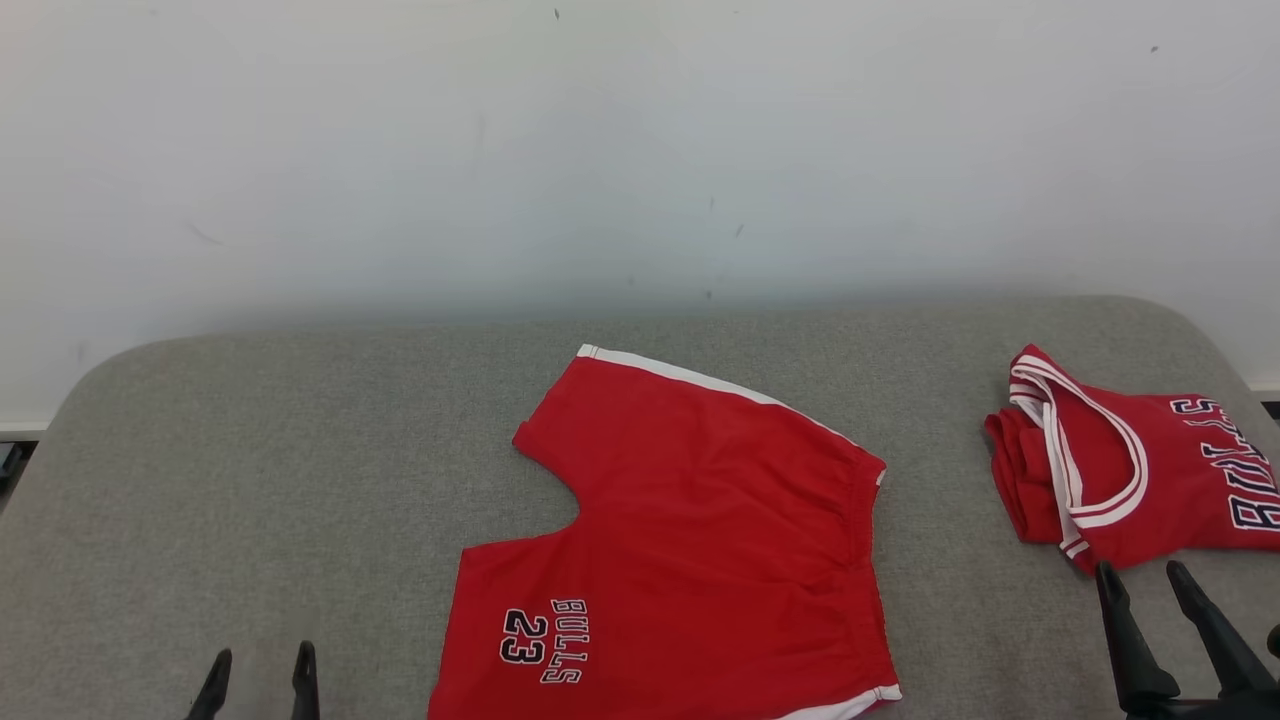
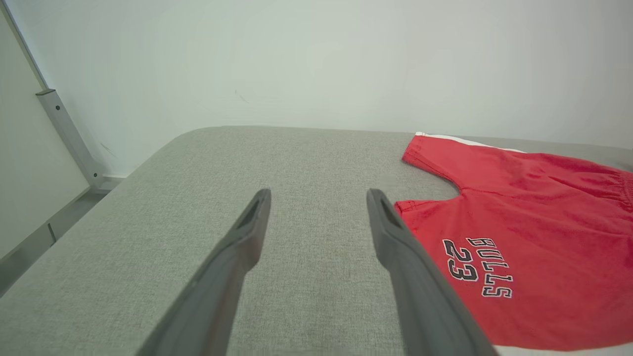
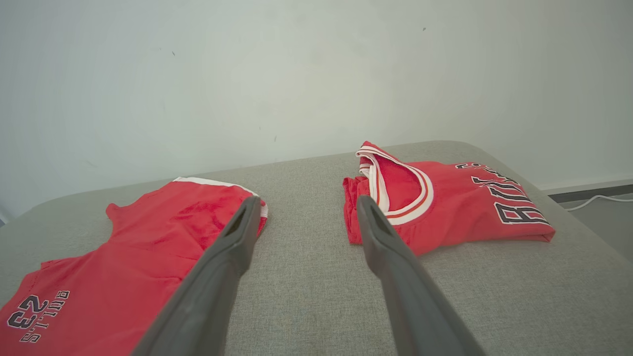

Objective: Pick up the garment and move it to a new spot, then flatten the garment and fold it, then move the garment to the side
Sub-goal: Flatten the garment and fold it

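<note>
Both wide open and empty: left gripper [image 2: 319, 194] and right gripper [image 3: 309, 200], over a grey table [image 1: 300, 450] with red shorts [image 1: 700, 540] laid out flat.

On the left: fingers spread far apart, clasping nothing, pointing across bare grey table just left of the shorts. On the right: spread just as wide, gripping nothing, aimed at the strip of table between the shorts and a folded red jersey [image 1: 1130, 460]. At the middle of the table, toward the near edge: the shorts, flat, waistband to the right, both legs to the left, "BULLS 23" on the nearer leg. At the right end, apart from the shorts: the jersey, white-trimmed neck facing them. Behind everything, a pale wall [image 1: 600, 150].
</note>
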You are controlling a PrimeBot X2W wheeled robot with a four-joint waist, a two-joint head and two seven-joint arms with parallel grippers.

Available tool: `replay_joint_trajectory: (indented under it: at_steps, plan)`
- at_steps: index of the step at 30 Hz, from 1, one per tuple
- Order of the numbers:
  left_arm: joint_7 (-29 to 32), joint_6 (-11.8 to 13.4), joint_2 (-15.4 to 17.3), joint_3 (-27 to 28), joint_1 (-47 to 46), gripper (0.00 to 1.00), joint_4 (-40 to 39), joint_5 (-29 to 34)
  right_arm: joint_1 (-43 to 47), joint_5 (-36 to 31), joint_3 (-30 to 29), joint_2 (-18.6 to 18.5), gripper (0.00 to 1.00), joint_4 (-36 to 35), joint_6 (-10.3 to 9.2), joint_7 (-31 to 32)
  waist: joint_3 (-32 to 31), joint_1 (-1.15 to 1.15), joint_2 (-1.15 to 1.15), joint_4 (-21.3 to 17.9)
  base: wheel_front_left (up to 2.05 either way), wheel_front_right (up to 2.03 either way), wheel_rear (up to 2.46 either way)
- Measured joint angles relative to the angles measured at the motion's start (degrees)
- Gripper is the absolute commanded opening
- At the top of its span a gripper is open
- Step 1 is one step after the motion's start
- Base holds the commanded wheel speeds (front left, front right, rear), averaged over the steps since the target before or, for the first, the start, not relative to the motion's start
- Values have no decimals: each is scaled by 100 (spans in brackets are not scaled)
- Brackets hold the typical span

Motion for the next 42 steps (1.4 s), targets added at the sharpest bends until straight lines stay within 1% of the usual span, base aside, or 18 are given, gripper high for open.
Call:
replay_joint_trajectory:
  at_steps: [5, 10, 27, 29, 33, 34, 35, 36, 38, 41, 42]
  plan:
    - [178, 0, 34, -51, 82, 100, -13, 36, 121, -14, 77, -20, 100, 2, 0, 0, 0, 0, 0, 16, 0, 0, 0]
    - [332, -2, 71, -133, 82, 100, -75, 68, 109, -192, 102, -108, 100, -16, 0, -1, -4, 0, 0, 27, 0, 0, 0]
    - [722, -23, 181, -230, 76, 100, -215, 85, 143, -193, 140, -107, 100, -155, 0, 57, -16, 0, 0, 112, 0, 0, 0]
    - [791, -94, 196, -334, 73, 100, -248, 103, 195, -192, 168, -107, 100, -198, 0, 85, -19, 0, 0, 147, 0, 0, 0]
    - [933, -313, 158, -520, 51, 100, -225, 53, 223, -192, 379, -90, 100, -259, 19, 218, -14, 0, 0, 226, 0, 0, 0]
    - [940, -370, 133, -558, 41, 100, -199, 11, 220, -192, 443, -78, 100, -283, 66, 264, -10, 0, 0, 245, 0, 0, 0]
    - [1038, -526, 52, -678, 30, 100, -105, -63, 196, -192, 610, -46, 100, -296, 165, 385, 8, 0, 0, 276, 0, 0, 0]
    - [1059, -581, -19, -725, 19, 100, -38, -170, 178, -196, 706, -42, 100, -288, 216, 456, 21, 0, 0, 289, 0, 0, 0]
    - [1178, -720, -41, -907, -68, 100, 105, -202, 156, -234, 893, -51, 100, -258, 271, 605, 54, 0, 0, 313, 0, 0, 0]
    - [1301, -899, -107, -1032, -276, 100, 324, -261, -54, -417, 1225, -68, 100, -119, 416, 870, 117, 0, 0, 355, 0, 0, 0]
    - [1321, -942, -155, -1057, -332, 100, 386, -292, -147, -479, 1314, -69, 100, -51, 428, 940, 138, 0, 0, 370, 0, 0, 0]
